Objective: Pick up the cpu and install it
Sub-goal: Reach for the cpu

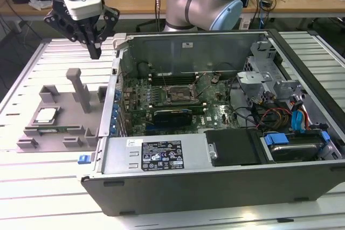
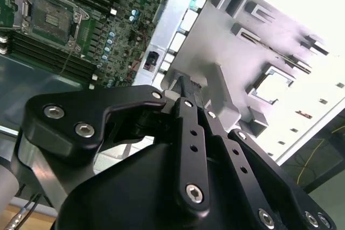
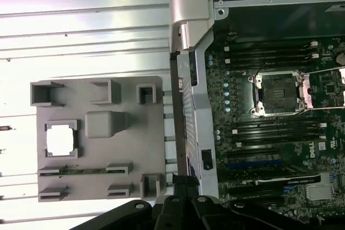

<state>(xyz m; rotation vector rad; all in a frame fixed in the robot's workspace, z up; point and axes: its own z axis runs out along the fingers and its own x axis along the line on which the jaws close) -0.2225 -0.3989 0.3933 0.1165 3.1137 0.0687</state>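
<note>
That small flat square cpu with the shiny silver metal top and thin pale rim (image 1: pixel 46 115) is lying flat, top up, in a square pocket of the grey plastic holder (image 1: pixel 67 116) (toward its end on the exterior view's left), outside the open computer case (image 1: pixel 215 187).

Legible print is scarce. Lower middle of the exterior view: a black label (image 1: pixel 168 156) carrying white lines of small print and symbols too fine to read, fixed on the grey power supply cover (image 1: pixel 116 160), and just beside it a small white sticker (image 1: pixel 133 143), also unreadable. In the first wrist view, a short white printed mark (image 3: pixel 311 151) stands on the green motherboard (image 3: pixel 237 149).
</note>
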